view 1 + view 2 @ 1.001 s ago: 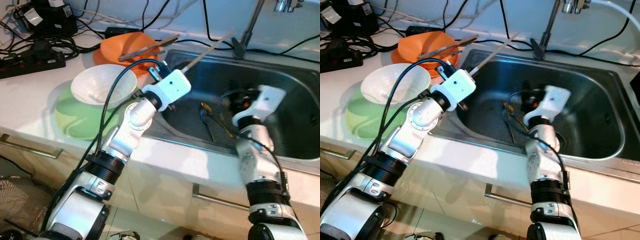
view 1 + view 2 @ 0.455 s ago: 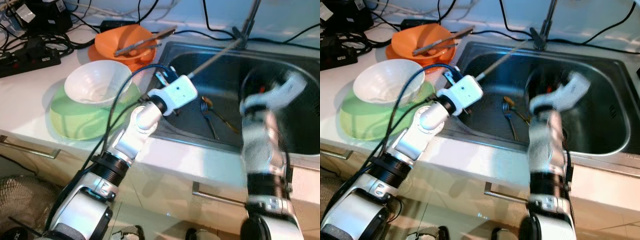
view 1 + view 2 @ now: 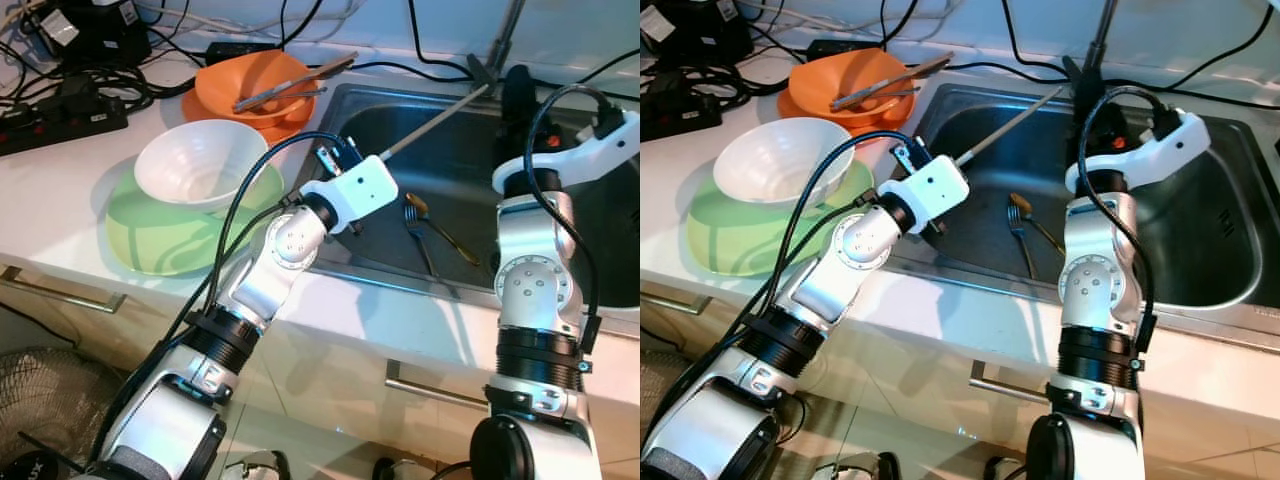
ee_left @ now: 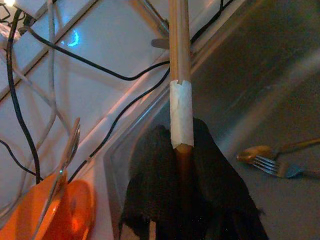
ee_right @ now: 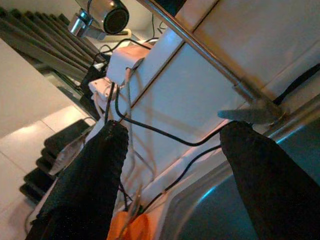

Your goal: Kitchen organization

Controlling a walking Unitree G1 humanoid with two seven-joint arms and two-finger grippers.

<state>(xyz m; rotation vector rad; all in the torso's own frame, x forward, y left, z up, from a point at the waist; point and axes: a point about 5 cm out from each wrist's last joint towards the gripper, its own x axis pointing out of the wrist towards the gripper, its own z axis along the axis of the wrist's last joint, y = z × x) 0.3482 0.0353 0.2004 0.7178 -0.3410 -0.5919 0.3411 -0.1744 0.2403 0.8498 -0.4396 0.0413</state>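
left gripper (image 4: 182, 165) fingers clamped on chopstick (image 3: 432, 122), stick angled over sink (image 3: 600, 290). right gripper (image 5: 170, 165) fingers apart, raised over sink near the faucet. fork (image 3: 412, 225) lies on sink bottom; white bowl (image 3: 200, 165) on worktop (image 3: 60, 200)

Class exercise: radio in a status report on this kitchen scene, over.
Left gripper shut on chopstick, over sink. Right gripper open, raised near faucet. Fork lies in sink.
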